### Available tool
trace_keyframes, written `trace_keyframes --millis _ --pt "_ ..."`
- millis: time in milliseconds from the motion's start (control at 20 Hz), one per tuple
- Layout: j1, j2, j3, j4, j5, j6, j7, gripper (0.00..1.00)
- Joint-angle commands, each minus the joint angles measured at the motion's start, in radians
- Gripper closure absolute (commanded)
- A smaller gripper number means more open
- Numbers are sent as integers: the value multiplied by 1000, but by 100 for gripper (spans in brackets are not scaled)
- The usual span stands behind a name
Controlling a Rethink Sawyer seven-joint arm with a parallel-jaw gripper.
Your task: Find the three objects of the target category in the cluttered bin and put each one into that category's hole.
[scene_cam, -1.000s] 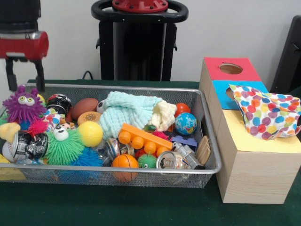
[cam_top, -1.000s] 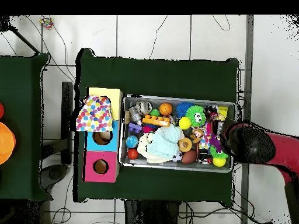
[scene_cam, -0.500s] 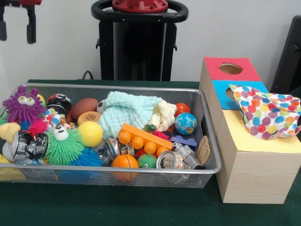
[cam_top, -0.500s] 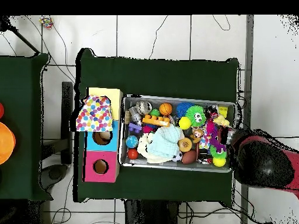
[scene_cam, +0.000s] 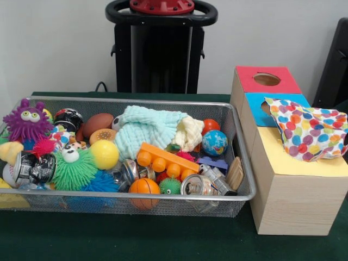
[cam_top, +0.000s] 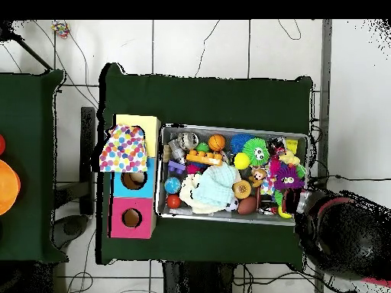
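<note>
Your polka-dot cloth [scene_cam: 308,135] lies draped over the yellow-panelled box [scene_cam: 296,185], covering its hole and part of the blue-panelled box [scene_cam: 255,106] beside it. A mint cloth [scene_cam: 144,130] and a cream cloth [scene_cam: 189,133] sit touching each other in the middle of the bin [scene_cam: 163,198], among the balls and spiky toys. From overhead you see only the arm's dark bulk [cam_top: 344,233] outside the bin's corner, well apart from every cloth; whether its fingers are apart or together, you cannot tell.
</note>
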Motion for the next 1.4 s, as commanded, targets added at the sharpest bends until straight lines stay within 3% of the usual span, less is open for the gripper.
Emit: trace_keyframes --millis 50,500,900,1100,1250,1400 --pt "-37 -36 24 173 16 18 -254 0" --pt "-21 57 42 118 -41 -1 -205 0" --pt "153 146 46 -138 -81 216 -74 0" --pt "216 150 31 -232 -77 327 -43 0" --pt "223 172 15 -208 -52 292 -45 0" --pt "217 224 -22 -144 -87 133 -24 0"
